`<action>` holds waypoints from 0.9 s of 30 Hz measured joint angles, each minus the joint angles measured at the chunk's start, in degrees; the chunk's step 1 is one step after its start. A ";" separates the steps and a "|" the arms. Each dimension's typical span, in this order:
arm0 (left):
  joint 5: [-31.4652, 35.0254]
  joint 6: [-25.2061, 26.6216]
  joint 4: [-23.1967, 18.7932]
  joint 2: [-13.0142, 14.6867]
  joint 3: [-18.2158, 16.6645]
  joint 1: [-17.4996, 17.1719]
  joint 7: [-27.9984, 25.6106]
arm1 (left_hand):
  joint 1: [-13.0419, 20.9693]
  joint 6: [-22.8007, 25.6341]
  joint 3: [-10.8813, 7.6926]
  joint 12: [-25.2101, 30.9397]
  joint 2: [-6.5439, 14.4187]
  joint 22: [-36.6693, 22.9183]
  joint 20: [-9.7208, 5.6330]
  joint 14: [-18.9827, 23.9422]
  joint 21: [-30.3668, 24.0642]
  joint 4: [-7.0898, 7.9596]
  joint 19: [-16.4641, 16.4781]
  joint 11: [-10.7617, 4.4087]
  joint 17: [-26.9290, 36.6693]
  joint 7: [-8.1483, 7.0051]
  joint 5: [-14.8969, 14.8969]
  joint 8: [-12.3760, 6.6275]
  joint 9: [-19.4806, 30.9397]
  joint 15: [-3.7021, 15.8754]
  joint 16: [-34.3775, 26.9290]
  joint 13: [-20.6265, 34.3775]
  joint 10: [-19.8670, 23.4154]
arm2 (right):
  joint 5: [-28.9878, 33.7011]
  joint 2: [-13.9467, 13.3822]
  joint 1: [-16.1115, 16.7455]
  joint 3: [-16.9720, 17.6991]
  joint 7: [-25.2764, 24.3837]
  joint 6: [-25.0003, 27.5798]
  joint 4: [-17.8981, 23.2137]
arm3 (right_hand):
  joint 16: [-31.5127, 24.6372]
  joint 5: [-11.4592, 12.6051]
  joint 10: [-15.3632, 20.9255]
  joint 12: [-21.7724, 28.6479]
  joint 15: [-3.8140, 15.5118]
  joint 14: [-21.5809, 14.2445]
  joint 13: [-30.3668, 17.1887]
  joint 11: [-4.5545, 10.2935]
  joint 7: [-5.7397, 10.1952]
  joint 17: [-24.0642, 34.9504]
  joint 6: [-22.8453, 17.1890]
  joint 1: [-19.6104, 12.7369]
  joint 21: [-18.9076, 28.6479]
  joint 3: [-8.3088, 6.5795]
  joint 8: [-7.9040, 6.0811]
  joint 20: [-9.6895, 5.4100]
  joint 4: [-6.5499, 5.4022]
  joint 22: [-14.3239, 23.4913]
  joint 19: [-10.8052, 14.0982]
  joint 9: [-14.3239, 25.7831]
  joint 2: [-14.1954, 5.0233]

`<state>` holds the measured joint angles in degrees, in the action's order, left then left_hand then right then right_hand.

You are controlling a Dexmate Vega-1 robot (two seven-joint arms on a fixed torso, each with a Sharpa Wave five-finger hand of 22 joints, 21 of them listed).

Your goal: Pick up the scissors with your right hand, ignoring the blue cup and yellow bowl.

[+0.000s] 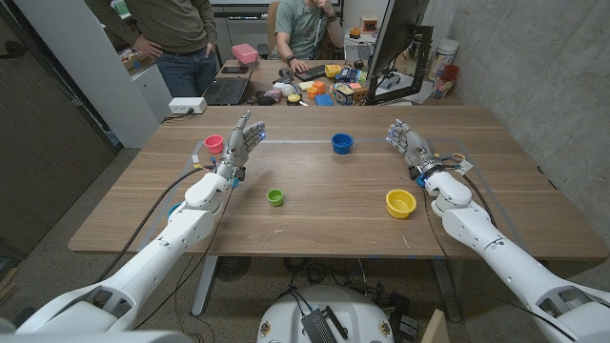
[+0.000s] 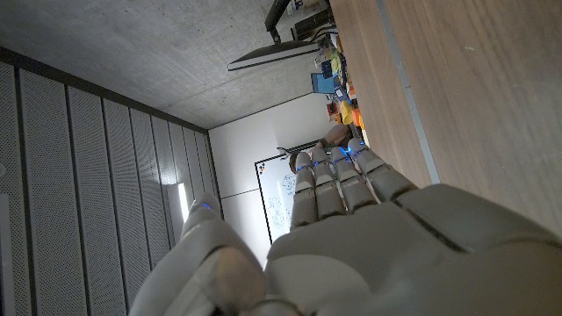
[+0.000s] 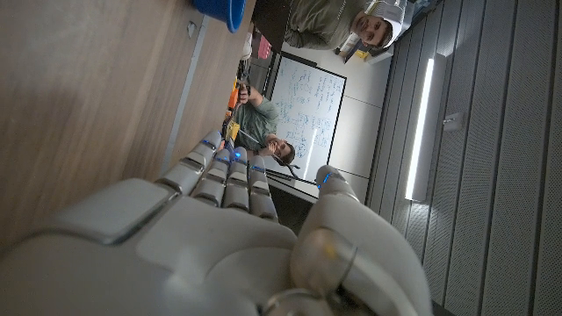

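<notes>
No scissors visible on tabletop point(image 1: 315, 205), grip point undecidable; right robot hand point(image 1: 408, 145) open, empty, near blue cup point(image 1: 342, 143).

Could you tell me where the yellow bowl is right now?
In the head view, the yellow bowl sits on the table's right side, just nearer me than the right hand.

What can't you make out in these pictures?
- Scissors: I see none on the table in the head view.
- Blue cup: cut off by the right wrist view's edge.
- Far desk clutter: too small to identify.
</notes>
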<state>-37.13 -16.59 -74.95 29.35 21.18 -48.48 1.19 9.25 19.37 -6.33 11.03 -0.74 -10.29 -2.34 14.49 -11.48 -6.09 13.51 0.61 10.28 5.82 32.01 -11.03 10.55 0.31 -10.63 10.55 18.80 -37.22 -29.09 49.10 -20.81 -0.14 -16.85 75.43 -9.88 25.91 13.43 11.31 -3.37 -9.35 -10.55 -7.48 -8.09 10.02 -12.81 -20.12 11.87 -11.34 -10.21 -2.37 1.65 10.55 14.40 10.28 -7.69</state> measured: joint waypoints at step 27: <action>-0.14 0.29 0.40 0.02 -0.07 0.11 0.47 | 0.00 0.30 0.01 0.23 0.00 0.01 0.00 -0.01 0.00 0.01 -0.01 -0.22 -0.01 -0.30 0.00 0.00 -0.02 0.00 -0.01 -0.01 0.21 | 12.80 -5.33 2.12 0.22 -12.23 3.89 8.75 | -0.75 0.00 3.79 1.25 0.81 -5.11 -0.26 0.32 0.00 -0.16 -2.50 -3.94 2.55 -0.86 -0.88 6.92 3.58 -0.16 8.95 -0.01 2.43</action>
<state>-37.27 -16.30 -74.55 29.37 21.12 -48.37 1.67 9.25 19.67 -6.32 11.26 -0.74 -10.27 -2.34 14.49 -11.47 -6.09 13.51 0.39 10.27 5.52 32.01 -11.03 10.53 0.31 -10.64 10.54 19.01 -24.42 -34.43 51.22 -20.59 -12.37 -12.96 84.18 -10.63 25.91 17.22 12.56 -2.55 -14.46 -10.81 -7.16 -8.10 9.86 -15.31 -24.06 14.42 -12.19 -11.09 4.55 5.23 10.39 23.35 10.27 -5.26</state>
